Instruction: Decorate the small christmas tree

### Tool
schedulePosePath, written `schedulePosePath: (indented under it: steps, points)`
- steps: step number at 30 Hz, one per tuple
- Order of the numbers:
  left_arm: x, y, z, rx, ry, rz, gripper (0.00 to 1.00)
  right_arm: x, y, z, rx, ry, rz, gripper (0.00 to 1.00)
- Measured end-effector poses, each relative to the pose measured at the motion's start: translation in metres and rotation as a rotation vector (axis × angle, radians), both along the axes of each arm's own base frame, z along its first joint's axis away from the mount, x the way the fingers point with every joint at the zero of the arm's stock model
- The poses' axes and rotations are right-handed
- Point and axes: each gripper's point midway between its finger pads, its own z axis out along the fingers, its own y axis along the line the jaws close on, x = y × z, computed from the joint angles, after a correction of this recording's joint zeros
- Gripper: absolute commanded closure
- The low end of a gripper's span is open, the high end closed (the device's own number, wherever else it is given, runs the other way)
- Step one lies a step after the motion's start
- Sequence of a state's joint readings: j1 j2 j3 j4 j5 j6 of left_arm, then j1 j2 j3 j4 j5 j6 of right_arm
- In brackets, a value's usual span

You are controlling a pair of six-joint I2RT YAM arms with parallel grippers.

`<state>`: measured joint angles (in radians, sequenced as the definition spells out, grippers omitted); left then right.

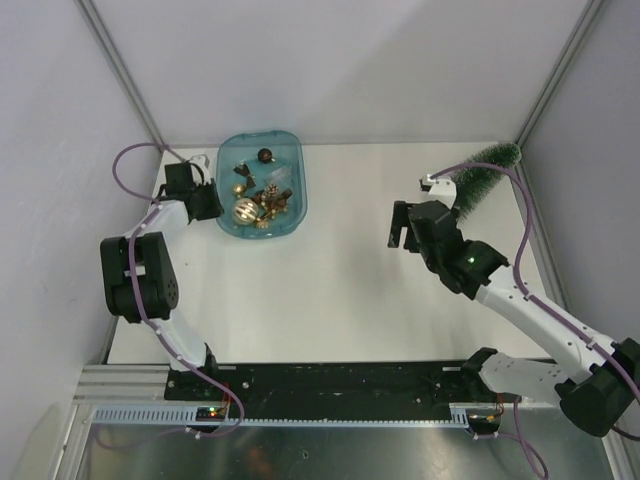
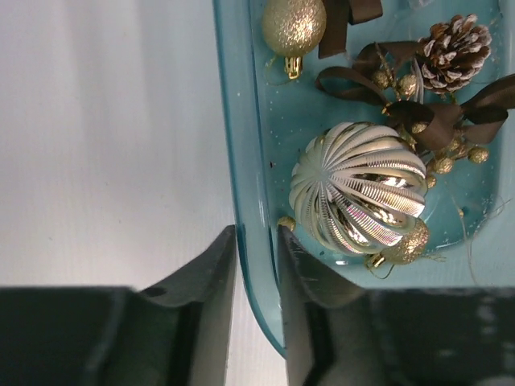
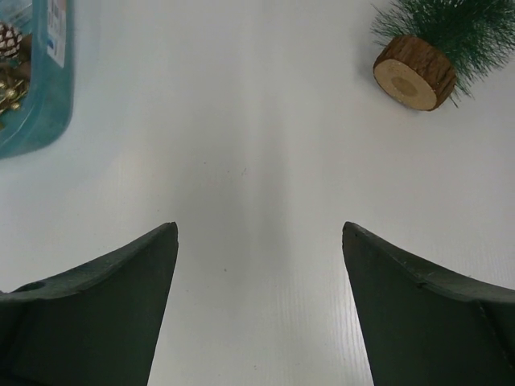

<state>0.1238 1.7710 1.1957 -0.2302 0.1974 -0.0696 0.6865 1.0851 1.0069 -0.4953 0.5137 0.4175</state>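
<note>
Two roles: left gripper [image 2: 257, 235] pinches the wall of the teal tray [image 2: 241, 121], we judge to steady it; right gripper [image 3: 259, 233] hangs spread and empty near the small christmas tree [image 3: 451, 28], lying on its side at the table [image 1: 350, 300] far right corner.

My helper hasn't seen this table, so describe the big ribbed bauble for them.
On the white table, look to the far left for the blue tray. Among its ornaments, the ribbed bauble lies toward the near end. It is the largest piece there, shiny silver-gold with grooves, unlike the small glittery gold ball and the pine cone.
</note>
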Motion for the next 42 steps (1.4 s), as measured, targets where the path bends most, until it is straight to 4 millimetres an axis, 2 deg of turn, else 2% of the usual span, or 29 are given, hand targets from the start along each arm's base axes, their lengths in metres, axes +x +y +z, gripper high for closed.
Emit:
schedulePosePath:
  steps: [1,2,3,5,7,8,13,15,19,26,31,36,42]
  points:
    - [-0.003,0.0,0.0,0.004,-0.002,-0.005,0.54,0.001,0.0,-0.001,-0.005,0.002,-0.005,0.1]
    - [-0.007,-0.002,-0.001,0.006,0.001,-0.016,0.39,0.003,-0.004,-0.004,-0.016,0.005,-0.021,0.09]
    - [-0.011,-0.003,-0.002,0.01,0.005,-0.027,0.3,0.005,-0.005,-0.006,-0.023,0.008,-0.031,0.08]
    - [-0.019,-0.005,-0.007,0.011,0.018,-0.047,0.2,0.013,-0.016,-0.012,-0.033,0.022,-0.077,0.08]
    - [-0.027,-0.008,-0.007,0.009,0.028,-0.064,0.17,0.027,-0.038,-0.021,-0.034,0.047,-0.163,0.08]
    - [-0.031,-0.01,-0.008,0.003,0.032,-0.075,0.16,0.035,-0.057,-0.028,-0.027,0.071,-0.228,0.07]
    - [-0.045,-0.022,0.033,-0.01,-0.064,-0.131,0.13,0.061,-0.141,-0.057,0.028,0.15,-0.502,0.06]
    - [-0.049,-0.025,0.05,-0.009,-0.108,-0.15,0.08,0.069,-0.168,-0.067,0.056,0.165,-0.585,0.06]
    - [-0.051,-0.026,0.069,0.007,-0.158,-0.166,0.02,0.088,-0.199,-0.08,0.122,0.161,-0.675,0.06]
    - [-0.052,-0.024,0.067,0.008,-0.131,-0.161,0.01,0.127,-0.23,-0.1,0.212,0.113,-0.731,0.1]
    - [-0.026,-0.017,0.07,0.018,-0.132,-0.145,0.0,0.151,-0.239,-0.109,0.287,0.072,-0.716,0.13]
    - [0.003,-0.01,0.065,0.022,-0.12,-0.126,0.0,0.178,-0.239,-0.105,0.413,0.001,-0.654,0.15]
    - [0.012,-0.006,0.044,0.021,-0.075,-0.115,0.0,0.202,-0.238,-0.093,0.493,-0.058,-0.599,0.18]
